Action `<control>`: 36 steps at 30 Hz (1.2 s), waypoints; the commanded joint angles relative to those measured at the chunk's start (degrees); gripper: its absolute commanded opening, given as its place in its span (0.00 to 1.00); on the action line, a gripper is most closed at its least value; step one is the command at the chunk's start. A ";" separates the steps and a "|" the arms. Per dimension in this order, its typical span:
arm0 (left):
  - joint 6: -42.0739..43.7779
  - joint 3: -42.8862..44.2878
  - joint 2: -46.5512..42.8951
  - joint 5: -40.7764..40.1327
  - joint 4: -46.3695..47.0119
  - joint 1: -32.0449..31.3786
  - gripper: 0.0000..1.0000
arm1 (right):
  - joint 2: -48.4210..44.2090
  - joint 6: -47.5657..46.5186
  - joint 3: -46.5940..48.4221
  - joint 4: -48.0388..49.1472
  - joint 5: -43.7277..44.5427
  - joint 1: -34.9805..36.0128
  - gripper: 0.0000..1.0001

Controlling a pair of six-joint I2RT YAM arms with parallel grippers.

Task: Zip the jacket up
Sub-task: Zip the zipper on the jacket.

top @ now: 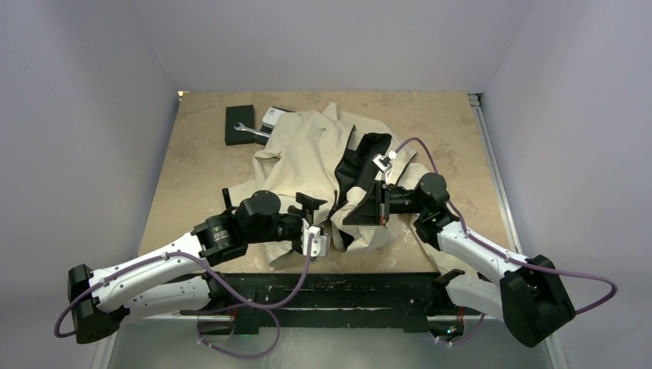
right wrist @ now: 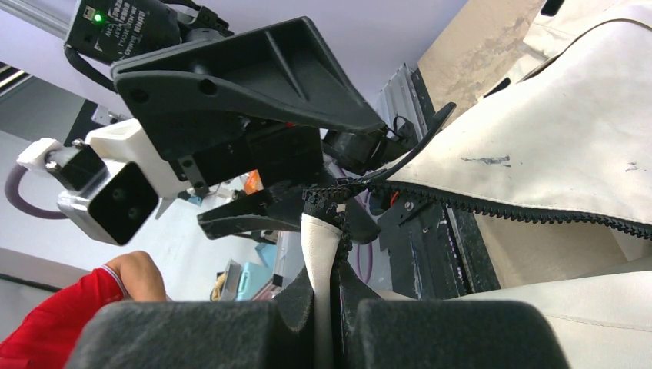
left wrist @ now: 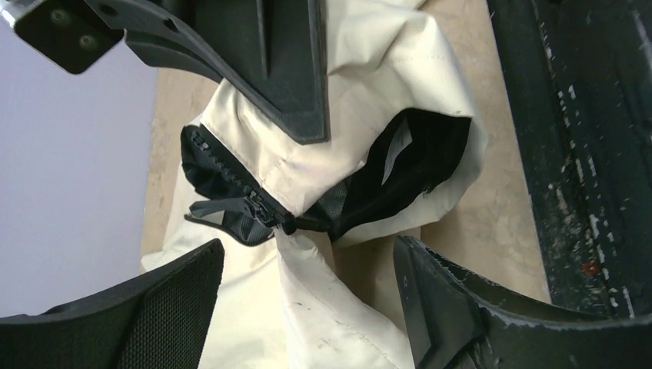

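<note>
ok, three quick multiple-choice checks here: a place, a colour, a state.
1. Where is the black box with the wrench on it?
A. far left of the table, beyond the jacket
B. near right corner
C. under the right arm
2. Colour of the lining?
A. red
B. black
C. green
3. State of the right jaws?
A. open, clear of fabric
B. shut on the jacket's zipper edge
C. shut on the wrench
1 A, top view shows it far left; 2 B, black shows where the jacket gapes; 3 B, right wrist view shows fabric pinched between them.
</note>
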 commanded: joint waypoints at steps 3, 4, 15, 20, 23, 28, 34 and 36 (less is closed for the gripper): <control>0.29 -0.58 1.38 -6.61 3.74 -0.13 0.72 | -1.13 -0.61 2.14 1.95 -1.01 0.10 0.00; 0.59 -0.65 1.50 -6.76 3.93 -0.23 0.70 | -1.02 -0.60 2.13 2.06 -1.00 0.09 0.00; -0.01 -0.47 1.29 -6.64 4.22 -0.79 0.20 | 0.27 1.72 0.57 6.51 -0.39 0.11 0.00; 1.36 -0.05 0.70 -6.17 3.37 -0.88 0.00 | 0.48 1.84 -0.15 7.11 -0.30 0.14 0.00; 2.75 -0.57 -0.58 -5.97 4.28 -0.96 0.00 | 1.25 2.90 -1.71 9.53 -0.31 0.08 0.00; 10.86 -5.16 -5.53 -5.62 10.46 -1.65 0.00 | 3.05 7.04 -4.44 16.97 -0.62 0.13 0.00; 22.40 -10.92 -8.98 -2.28 14.14 -1.84 0.00 | 3.23 10.71 -5.50 22.38 0.29 0.15 0.00; 27.20 -12.79 -9.20 -2.10 16.22 -1.84 0.00 | 3.31 12.52 -6.18 25.27 0.36 0.14 0.00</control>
